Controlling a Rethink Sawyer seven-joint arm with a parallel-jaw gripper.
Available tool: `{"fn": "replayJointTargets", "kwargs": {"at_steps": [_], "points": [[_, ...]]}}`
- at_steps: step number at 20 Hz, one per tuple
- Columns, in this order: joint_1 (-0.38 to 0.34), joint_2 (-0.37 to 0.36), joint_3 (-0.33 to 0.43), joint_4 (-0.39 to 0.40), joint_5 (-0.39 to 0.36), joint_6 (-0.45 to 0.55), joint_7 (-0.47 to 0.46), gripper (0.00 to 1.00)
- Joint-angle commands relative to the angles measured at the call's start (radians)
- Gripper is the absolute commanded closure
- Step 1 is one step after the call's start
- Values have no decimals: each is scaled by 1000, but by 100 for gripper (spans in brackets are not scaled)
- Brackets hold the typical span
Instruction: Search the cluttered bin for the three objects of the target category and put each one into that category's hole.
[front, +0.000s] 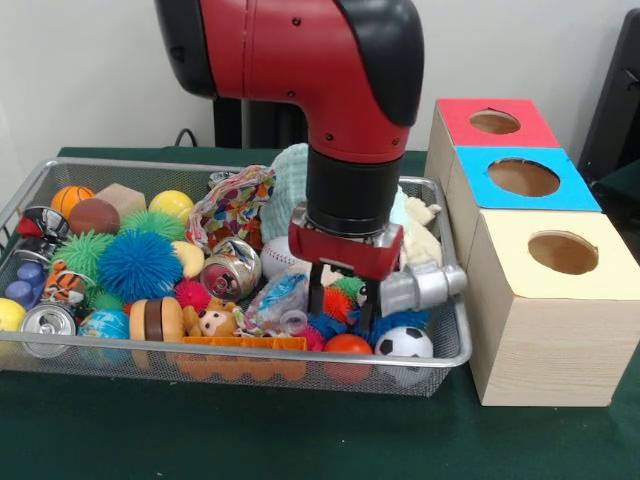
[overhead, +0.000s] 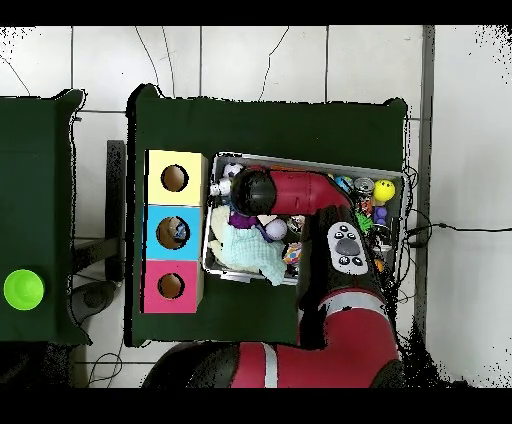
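Note:
A wire mesh bin (front: 440, 360) holds a heap of toys: balls, spiky balls, cans, cloths and figures. My gripper (front: 341, 297) reaches down into its right part, open, its fingers (front: 316, 291) standing either side of a small red and green spiky ball (front: 345, 293). A soccer ball (front: 404, 343) and an orange ball (front: 348, 345) lie just in front of it, and a baseball (front: 276, 256) sits to its left. In the overhead view the arm's wrist (overhead: 252, 192) covers the gripper over the bin (overhead: 392, 186).
Three wooden boxes stand right of the bin, with round holes in a red top (front: 494, 121), a blue top (front: 523, 177) and a yellow top (front: 563, 252). A grey cylinder (front: 420, 287) lies by the gripper's right side. A green bowl (overhead: 23, 288) sits on a separate table.

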Motion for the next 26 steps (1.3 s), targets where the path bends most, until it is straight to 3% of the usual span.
{"fn": "replayJointTargets", "kwargs": {"at_steps": [1,18,20,26], "points": [[11,87,-75,-49,78,-31,261,0],[13,105,-57,-61,156,-52,166,0],[13,78,-54,-46,156,-37,150,0],[3,-143,-50,72,167,131,80,0]]}}
